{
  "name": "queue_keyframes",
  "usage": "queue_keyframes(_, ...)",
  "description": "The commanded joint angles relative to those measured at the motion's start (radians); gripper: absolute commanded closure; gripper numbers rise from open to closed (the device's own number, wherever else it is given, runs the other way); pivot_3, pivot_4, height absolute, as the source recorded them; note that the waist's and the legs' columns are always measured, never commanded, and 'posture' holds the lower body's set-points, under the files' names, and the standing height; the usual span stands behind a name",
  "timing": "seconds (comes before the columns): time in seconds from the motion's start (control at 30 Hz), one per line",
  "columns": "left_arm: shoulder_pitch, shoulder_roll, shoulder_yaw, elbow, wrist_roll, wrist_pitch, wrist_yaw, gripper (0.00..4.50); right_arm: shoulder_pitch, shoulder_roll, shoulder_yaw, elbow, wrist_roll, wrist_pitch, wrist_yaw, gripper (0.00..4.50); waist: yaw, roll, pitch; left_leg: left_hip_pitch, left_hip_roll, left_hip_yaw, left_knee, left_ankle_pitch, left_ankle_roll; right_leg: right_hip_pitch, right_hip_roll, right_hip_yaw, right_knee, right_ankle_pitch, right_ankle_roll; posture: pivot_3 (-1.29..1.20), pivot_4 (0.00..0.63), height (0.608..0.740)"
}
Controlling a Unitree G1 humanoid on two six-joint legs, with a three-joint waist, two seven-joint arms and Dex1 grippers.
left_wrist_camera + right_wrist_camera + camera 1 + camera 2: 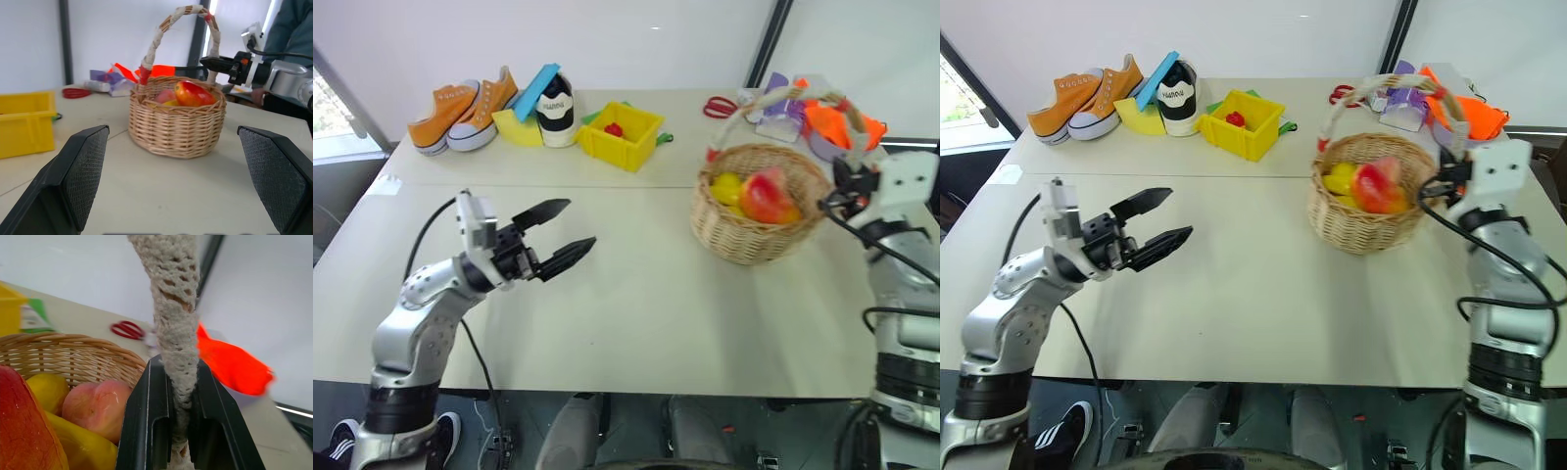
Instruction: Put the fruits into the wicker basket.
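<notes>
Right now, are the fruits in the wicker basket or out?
In: the mango and peach sit inside the wicker basket beside yellow fruit.

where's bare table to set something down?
Free: the near table between the left gripper and the wicker basket. Crowded: the far edge, with the sneakers, yellow bin, scissors and orange clutter.
</notes>
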Motion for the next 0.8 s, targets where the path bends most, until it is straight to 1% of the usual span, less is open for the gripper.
queue_keyframes(0.03,-0.043,0.0,-0.034,0.043,0.021,-0.024,-0.054,0.0,0.07,-0.043,-0.168,0.015,0.0,-0.046,-0.03,4.48,0.007,0.0,0.0,0.0,0.0,0.0,0.001,0.0,0.001,0.0,0.0,0.0,0.0,0.0,0.0,0.0,0.15,0.74)
queue_keyframes(0.2,-0.065,0.017,-0.053,0.087,0.024,-0.016,-0.128,0.0,0.103,-0.035,-0.202,0.025,0.012,-0.059,-0.053,4.48,-0.007,0.0,0.0,0.001,0.0,0.003,0.001,-0.001,0.002,0.001,0.0,0.002,0.0,0.0,0.0,0.0,0.15,0.74)
queue_keyframes(0.3,-0.068,0.026,-0.054,0.093,0.016,0.005,-0.157,0.0,0.115,-0.022,-0.189,0.024,-0.001,-0.076,-0.067,4.48,-0.018,0.0,0.0,0.002,0.001,0.003,0.001,-0.001,0.002,0.002,0.0,0.003,0.0,0.0,0.0,0.0,0.15,0.74)
queue_keyframes(0.43,-0.072,0.023,-0.045,0.104,0.019,0.007,-0.164,0.0,0.121,-0.01,-0.164,0.021,0.002,-0.086,-0.066,4.48,-0.02,0.0,0.0,0.002,0.001,0.003,0.001,-0.001,0.002,0.002,0.0,0.003,0.0,0.0,0.0,0.0,0.15,0.74)
queue_keyframes(0.5,-0.068,0.022,-0.041,0.104,0.023,0.003,-0.162,0.0,0.115,-0.002,-0.154,0.016,0.005,-0.087,-0.074,3.6,-0.02,0.0,0.0,0.002,0.001,0.003,0.001,-0.001,0.002,0.002,0.0,0.004,0.0,0.0,0.0,0.0,0.15,0.74)
queue_keyframes(0.53,-0.066,0.021,-0.04,0.102,0.025,0.001,-0.159,0.0,0.109,0.002,-0.154,0.014,0.008,-0.084,-0.083,3.32,-0.021,0.0,0.0,0.002,0.001,0.003,0.001,-0.001,0.002,0.002,0.0,0.004,0.0,0.0,0.0,0.0,0.15,0.74)
queue_keyframes(0.67,-0.057,0.017,-0.036,0.103,0.035,-0.012,-0.15,0.0,0.102,0.008,-0.158,0.015,0.009,-0.076,-0.107,1.31,-0.02,0.001,0.0,0.002,0.001,0.003,0.001,-0.001,0.002,0.001,0.0,0.004,0.001,0.0,0.0,0.0,0.15,0.74)
queue_keyframes(0.73,-0.053,0.013,-0.033,0.105,0.035,-0.016,-0.145,0.0,0.103,0.025,-0.175,0.002,0.005,-0.073,-0.149,0.27,-0.019,0.001,0.0,0.002,0.001,0.003,0.001,-0.001,0.002,0.002,0.0,0.004,0.001,0.0,0.0,0.0,0.15,0.74)
queue_keyframes(0.77,-0.051,0.012,-0.032,0.105,0.037,-0.019,-0.143,0.0,0.106,0.049,-0.194,-0.021,0.012,-0.071,-0.185,0.07,-0.019,0.001,0.0,0.002,0.001,0.003,0.001,-0.001,0.002,0.002,0.0,0.004,0.001,0.0,0.0,0.0,0.15,0.74)
queue_keyframes(0.8,-0.05,0.011,-0.031,0.105,0.038,-0.021,-0.142,0.0,0.109,0.065,-0.206,-0.037,0.019,-0.069,-0.21,0.07,-0.018,0.001,0.0,0.002,0.001,0.003,0.001,-0.001,0.002,0.001,0.0,0.004,0.001,0.0,0.0,0.0,0.15,0.74)
